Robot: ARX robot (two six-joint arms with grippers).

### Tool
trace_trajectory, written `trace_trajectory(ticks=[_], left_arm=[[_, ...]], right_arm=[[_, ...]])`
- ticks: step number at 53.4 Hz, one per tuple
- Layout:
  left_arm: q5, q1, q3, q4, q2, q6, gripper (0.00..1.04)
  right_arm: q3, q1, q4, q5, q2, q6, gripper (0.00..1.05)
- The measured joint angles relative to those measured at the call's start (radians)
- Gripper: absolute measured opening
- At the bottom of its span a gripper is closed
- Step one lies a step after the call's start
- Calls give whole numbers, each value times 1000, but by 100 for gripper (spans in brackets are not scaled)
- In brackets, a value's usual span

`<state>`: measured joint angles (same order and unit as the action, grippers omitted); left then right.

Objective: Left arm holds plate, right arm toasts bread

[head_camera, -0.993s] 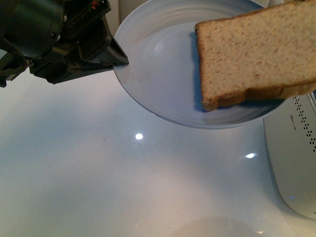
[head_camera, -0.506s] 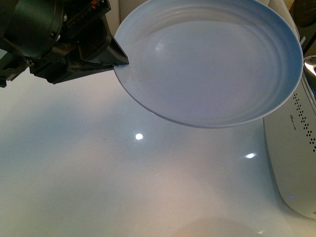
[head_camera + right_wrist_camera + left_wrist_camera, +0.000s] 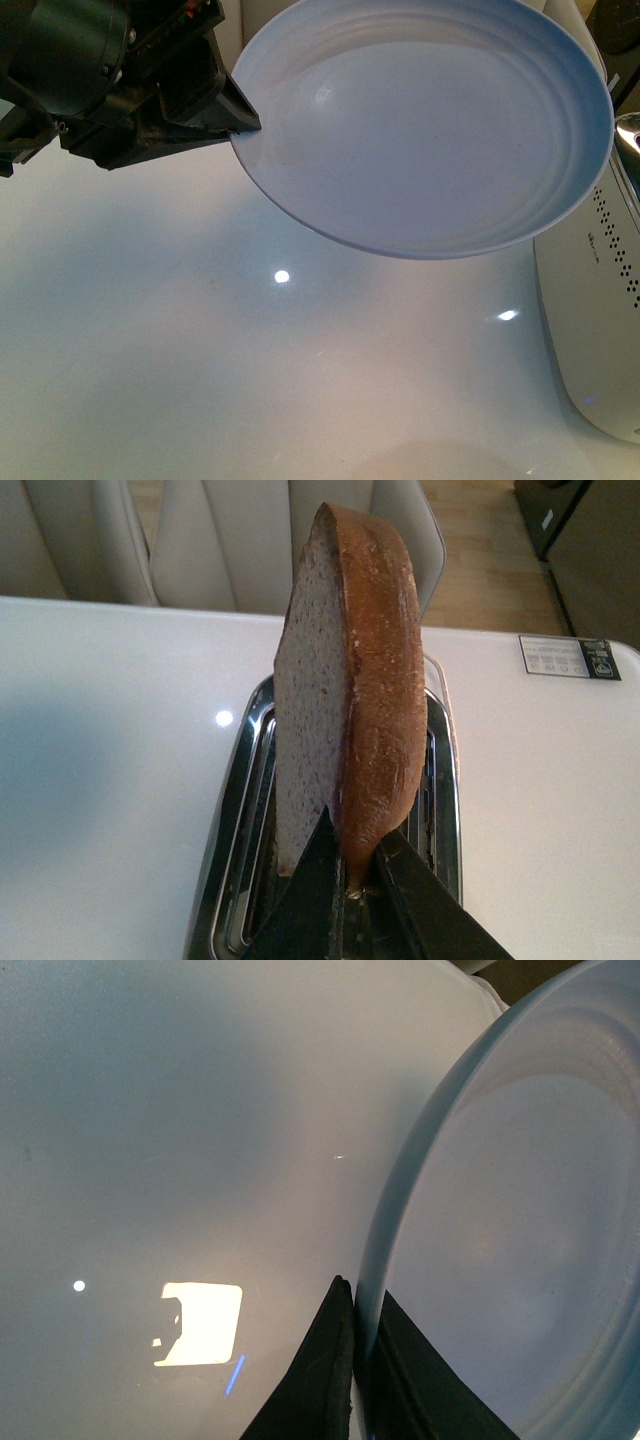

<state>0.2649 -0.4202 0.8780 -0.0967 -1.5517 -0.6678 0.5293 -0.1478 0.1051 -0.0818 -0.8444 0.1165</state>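
Observation:
The pale blue-white plate (image 3: 430, 130) hangs empty above the white table, tilted toward me. My left gripper (image 3: 240, 125) is shut on its rim at the left; in the left wrist view the plate (image 3: 520, 1250) edge runs between the two black fingers (image 3: 320, 1370) of that gripper (image 3: 356, 1305). The bread (image 3: 350, 700), tan with a brown crust, stands on edge over the toaster (image 3: 250, 810) slots, my right gripper (image 3: 352, 842) shut on its crust. Neither the bread nor the right gripper shows in the front view.
The white toaster (image 3: 600, 330) body with dotted vents stands at the right of the table (image 3: 250, 380). A black label (image 3: 565, 656) lies on the table past the toaster. Pale chairs (image 3: 220, 540) stand beyond the far edge.
The bread slice that lay over the plate's right side one second ago has left the front view. The plate and left gripper have stayed still.

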Motion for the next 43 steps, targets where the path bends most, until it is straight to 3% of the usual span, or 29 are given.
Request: trace_trajectory(ticks=[16, 43], left_arm=[[0, 0, 0, 0, 0, 0, 3], [0, 0, 0, 0, 0, 0, 3]], right_arm=[[-69, 105, -3, 146, -22, -34, 2], [-77, 113, -15, 220, -52, -100, 2]])
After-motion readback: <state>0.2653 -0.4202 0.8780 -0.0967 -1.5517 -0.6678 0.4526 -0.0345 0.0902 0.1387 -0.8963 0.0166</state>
